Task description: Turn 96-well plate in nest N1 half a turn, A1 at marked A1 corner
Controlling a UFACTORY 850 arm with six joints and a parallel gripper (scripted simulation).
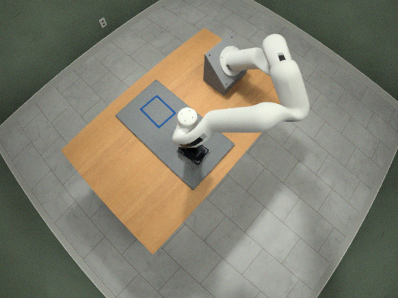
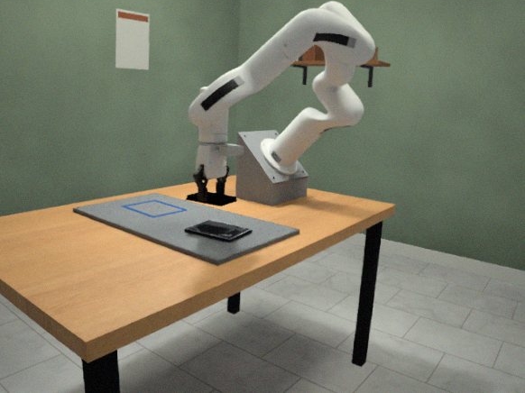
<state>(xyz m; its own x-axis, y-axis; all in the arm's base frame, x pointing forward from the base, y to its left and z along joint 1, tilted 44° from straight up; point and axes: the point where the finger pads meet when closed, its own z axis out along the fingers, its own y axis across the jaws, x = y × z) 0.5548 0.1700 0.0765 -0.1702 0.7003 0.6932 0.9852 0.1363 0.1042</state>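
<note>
My gripper [image 2: 210,193] points straight down and is shut on the black 96-well plate [image 2: 211,197] [image 1: 196,155], gripping it from above. The plate hangs level in the air, a little above the grey mat [image 2: 266,233] [image 1: 219,145]. The black plate nest N1 [image 2: 218,230] lies flat on the mat's right half. In the overhead view the wrist hides the fingers, and the plate lies over the nest. I cannot make out the cut-off corner or the A1 mark.
A blue outlined rectangle [image 1: 150,117] [image 2: 138,212] is marked on the mat's other half. The arm's grey wedge base [image 1: 215,73] [image 2: 257,176] stands on the wooden table [image 1: 113,171] [image 2: 113,279] behind the mat. A wall shelf [image 2: 379,63] hangs behind the arm.
</note>
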